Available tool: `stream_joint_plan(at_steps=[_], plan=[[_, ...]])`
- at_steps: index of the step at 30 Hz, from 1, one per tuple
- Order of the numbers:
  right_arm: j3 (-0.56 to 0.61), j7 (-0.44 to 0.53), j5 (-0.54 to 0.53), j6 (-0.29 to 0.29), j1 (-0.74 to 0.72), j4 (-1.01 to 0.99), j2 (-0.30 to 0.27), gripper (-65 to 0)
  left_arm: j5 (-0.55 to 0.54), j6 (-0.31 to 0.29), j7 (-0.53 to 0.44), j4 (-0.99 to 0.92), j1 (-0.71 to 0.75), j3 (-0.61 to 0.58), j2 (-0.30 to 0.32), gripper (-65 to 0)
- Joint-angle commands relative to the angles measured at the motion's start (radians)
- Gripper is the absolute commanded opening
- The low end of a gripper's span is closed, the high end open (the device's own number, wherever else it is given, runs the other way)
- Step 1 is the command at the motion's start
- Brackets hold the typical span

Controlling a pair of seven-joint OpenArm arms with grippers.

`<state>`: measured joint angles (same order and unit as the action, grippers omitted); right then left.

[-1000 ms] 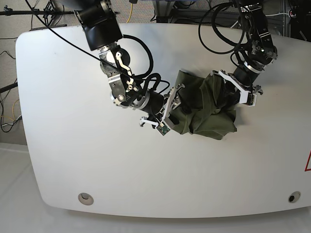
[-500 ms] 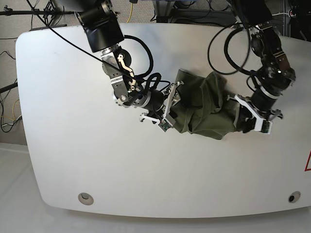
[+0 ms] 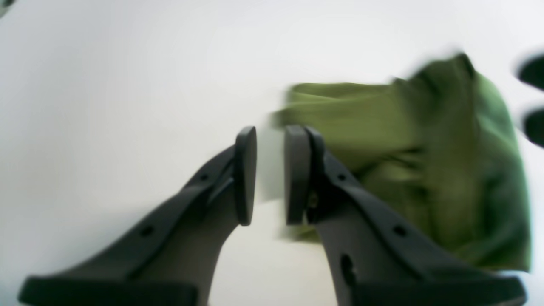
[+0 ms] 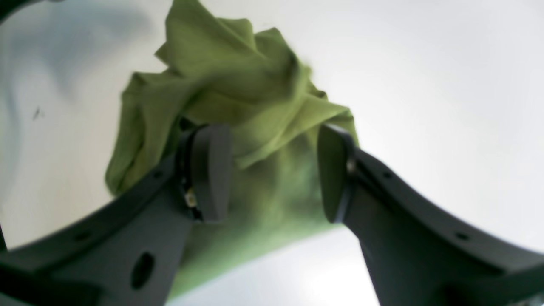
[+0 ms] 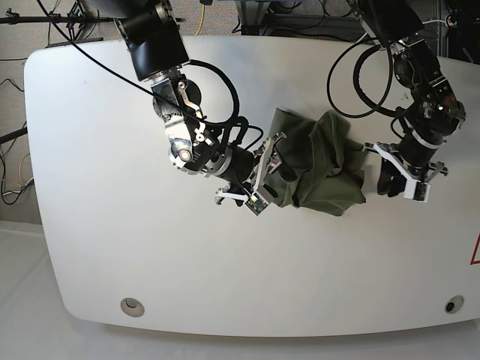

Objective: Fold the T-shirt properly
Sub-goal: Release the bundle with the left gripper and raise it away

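Shirt [image 5: 319, 161] lies crumpled in a dark olive heap a little toward the far right corner of the tabletop [image 5: 112, 247], bunched into thick ridges with no sleeve, hem or neck plainly laid out, so folding proper looks some way off and the step in hand is judged to be spreading the cloth flat. Right gripper [image 4: 272, 170] is at the heap's left end, its jaws spread wide with a raised fold of cloth between them; neither pad appears to press the fabric yet. Left gripper [image 3: 270, 174] sits off the heap's right end, toward the right edge of the tabletop, jaws held a narrow gap apart with only bare tabletop showing between them and the cloth's edge just beside one pad; that view is blurred, so finer detail cannot be told. To do this well, the right jaws should probably close on a single edge layer, not the whole ridge, since a thick pinch would drag the bundle along instead of opening it. The left gripper would do better to take an outer edge low at the tabletop, then both draw apart toward the left and right edges. Soft cotton may slip or cling in folds.
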<state>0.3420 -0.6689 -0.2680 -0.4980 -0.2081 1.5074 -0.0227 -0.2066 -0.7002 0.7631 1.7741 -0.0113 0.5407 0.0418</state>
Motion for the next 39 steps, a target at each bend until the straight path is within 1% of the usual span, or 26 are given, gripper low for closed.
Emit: stream_joint_plan(at_steps=[1,5,13,18,21,24,39], plan=[[0.002,-0.016,-0.015,-0.008,-0.012,0.035,0.007,-34.0,-0.007,0.004,-0.023,0.034,-0.011,0.04,0.016,-54.6],[0.004,-0.039,-0.015,-0.008,-0.009,0.034,0.01,-34.0,-0.007,0.004,-0.023,0.036,-0.011,0.094,0.016,-54.6],[0.03,-0.035,-0.004,-0.008,-0.003,-0.029,0.02,-34.0,-0.006,0.004,-0.023,0.036,-0.011,0.201,0.017,-54.6],[0.067,-0.035,-0.004,-0.008,-0.023,-0.081,0.023,-34.0,-0.004,0.004,-0.023,0.036,-0.011,0.256,0.02,-54.6],[0.105,-0.033,-0.004,-0.008,-0.041,-0.117,0.025,-34.0,-0.004,0.004,-0.023,0.036,-0.011,0.281,0.036,-54.6],[0.128,-0.033,-0.004,-0.006,-0.055,-0.141,0.046,-34.0,-0.004,0.004,-0.023,0.036,-0.009,0.293,0.04,-54.6],[0.131,-0.032,-0.003,-0.006,-0.138,-0.256,0.137,-34.0,-0.003,0.004,-0.023,0.034,0.006,0.31,0.04,-54.6]])
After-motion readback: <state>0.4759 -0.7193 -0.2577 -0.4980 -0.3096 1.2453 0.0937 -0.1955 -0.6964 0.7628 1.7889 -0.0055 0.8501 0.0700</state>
